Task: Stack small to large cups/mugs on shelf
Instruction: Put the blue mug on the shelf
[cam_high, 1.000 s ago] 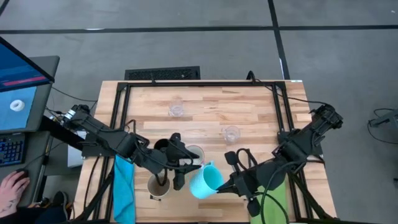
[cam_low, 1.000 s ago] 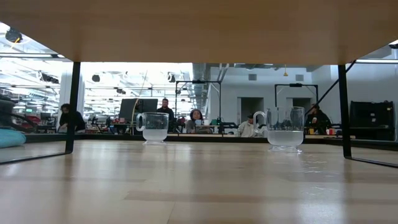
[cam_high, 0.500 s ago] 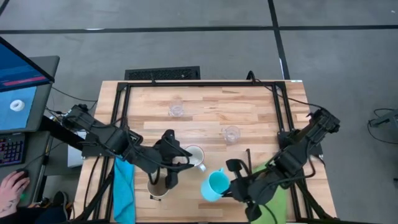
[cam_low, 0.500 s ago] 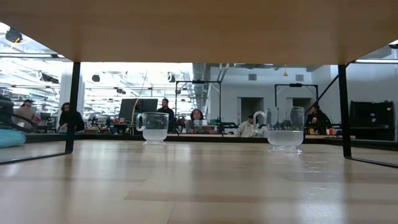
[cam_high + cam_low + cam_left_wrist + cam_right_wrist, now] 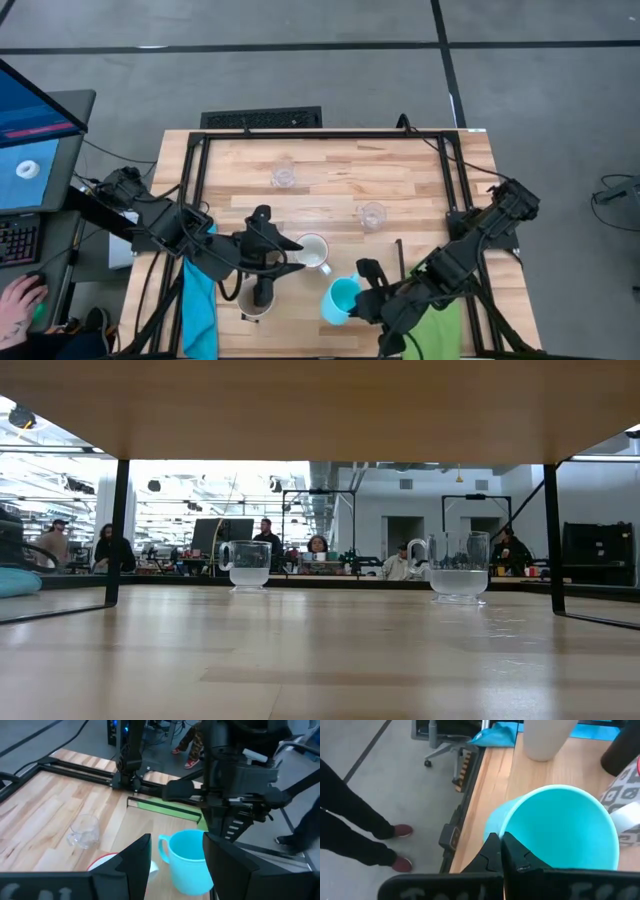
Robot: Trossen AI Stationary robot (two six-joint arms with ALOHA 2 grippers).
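Note:
A bright blue handled mug stands upright near the table's front edge, with my right gripper shut on it. To its left are a white mug and a beige mug. My left gripper hovers open above the beige mug with nothing between its fingers. Two clear glasses stand on their bases farther back on the black-railed table top. Neither gripper shows in the low view. My right gripper pinches the blue mug's rim between its two fingers, on the side opposite the handle. The fingers slant down at it from the table's right. The mug stays upright, mouth up; whether its base rests on the wood, I cannot tell.
A blue cloth hangs at the near left and a green cloth lies at the near right. Black rails frame the table top. A person's hand rests at a keyboard left of the table. People sit in the room behind.
My right gripper has sunk and rolled, bringing the blue mug from tipped with its mouth sideways to upright, a little nearer the front edge. My left gripper has risen and drawn back toward the table's left, away from the blue mug.

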